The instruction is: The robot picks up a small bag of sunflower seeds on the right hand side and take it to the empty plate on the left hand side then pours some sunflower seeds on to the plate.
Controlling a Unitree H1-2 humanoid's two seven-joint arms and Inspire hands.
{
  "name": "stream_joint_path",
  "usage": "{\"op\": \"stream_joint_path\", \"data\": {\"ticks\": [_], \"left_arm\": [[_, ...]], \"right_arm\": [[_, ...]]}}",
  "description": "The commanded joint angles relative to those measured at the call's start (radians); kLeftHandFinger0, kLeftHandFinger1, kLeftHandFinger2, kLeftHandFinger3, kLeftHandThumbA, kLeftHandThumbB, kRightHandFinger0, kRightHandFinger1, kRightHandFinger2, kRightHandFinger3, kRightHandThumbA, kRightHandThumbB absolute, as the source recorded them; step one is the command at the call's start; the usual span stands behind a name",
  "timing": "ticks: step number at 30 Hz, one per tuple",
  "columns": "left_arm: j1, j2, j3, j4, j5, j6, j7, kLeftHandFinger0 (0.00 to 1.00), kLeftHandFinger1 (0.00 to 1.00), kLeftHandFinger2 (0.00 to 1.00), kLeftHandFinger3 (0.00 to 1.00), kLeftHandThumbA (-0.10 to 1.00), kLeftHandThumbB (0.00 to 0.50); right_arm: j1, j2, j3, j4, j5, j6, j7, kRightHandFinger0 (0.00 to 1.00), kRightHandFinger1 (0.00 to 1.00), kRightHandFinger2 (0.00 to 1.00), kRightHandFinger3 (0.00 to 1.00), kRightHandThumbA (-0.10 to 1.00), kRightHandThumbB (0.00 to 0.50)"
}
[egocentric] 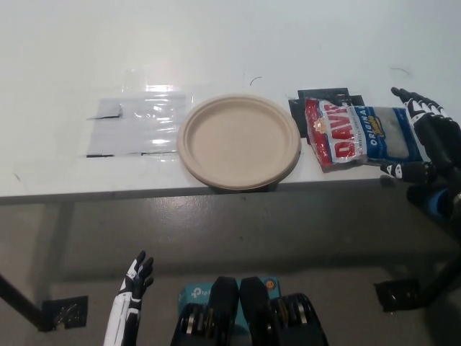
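Low at the left the white left hand point(134, 277) rests below the table edge (fingers loosely apart, holding nothing), the empty plate point(239, 141) sits mid-table, and the sunflower seed bag point(360, 134) lies flat just beside it, the black right hand point(425, 148) spread open at its right end.

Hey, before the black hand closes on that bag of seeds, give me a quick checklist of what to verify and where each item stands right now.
1. Right hand open, fingers apart: ok.
2. Right hand at the sunflower seed bag's right end, not yet closed on it: ok.
3. Bag lying flat on the table, nothing on top of it: ok.
4. Plate empty, left of the bag: ok.
5. Bag opened for pouring: cannot tell.
6. Left hand resting low, below the table edge, away from the path: ok.
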Motion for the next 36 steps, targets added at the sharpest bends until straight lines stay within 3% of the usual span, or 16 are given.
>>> {"op": "stream_joint_path", "data": {"ticks": [1, 20, 25, 36], "left_arm": [[0.010, 0.006, -0.012, -0.020, -0.001, -0.031, 0.001, 1.00, 1.00, 1.00, 1.00, 1.00, 0.026], [0.016, 0.005, -0.012, -0.017, -0.013, -0.029, -0.004, 1.00, 1.00, 1.00, 1.00, 1.00, 0.033], [0.015, 0.005, -0.012, -0.024, 0.003, -0.008, 0.002, 1.00, 1.00, 1.00, 1.00, 1.00, 0.081], [0.013, 0.009, -0.013, -0.028, 0.020, -0.004, 0.007, 1.00, 1.00, 1.00, 1.00, 1.00, 0.068]], "right_arm": [[-0.055, -0.019, 0.004, 0.005, -0.005, -0.008, -0.016, 1.00, 1.00, 1.00, 1.00, 1.00, 0.297], [-0.055, -0.022, 0.025, 0.027, -0.021, 0.013, -0.012, 1.00, 1.00, 1.00, 1.00, 1.00, 0.297], [-0.063, -0.018, 0.025, 0.028, -0.013, 0.010, -0.008, 1.00, 1.00, 1.00, 1.00, 1.00, 0.304], [-0.086, -0.017, 0.024, 0.019, -0.021, 0.022, -0.009, 1.00, 1.00, 1.00, 1.00, 1.00, 0.279]]}}
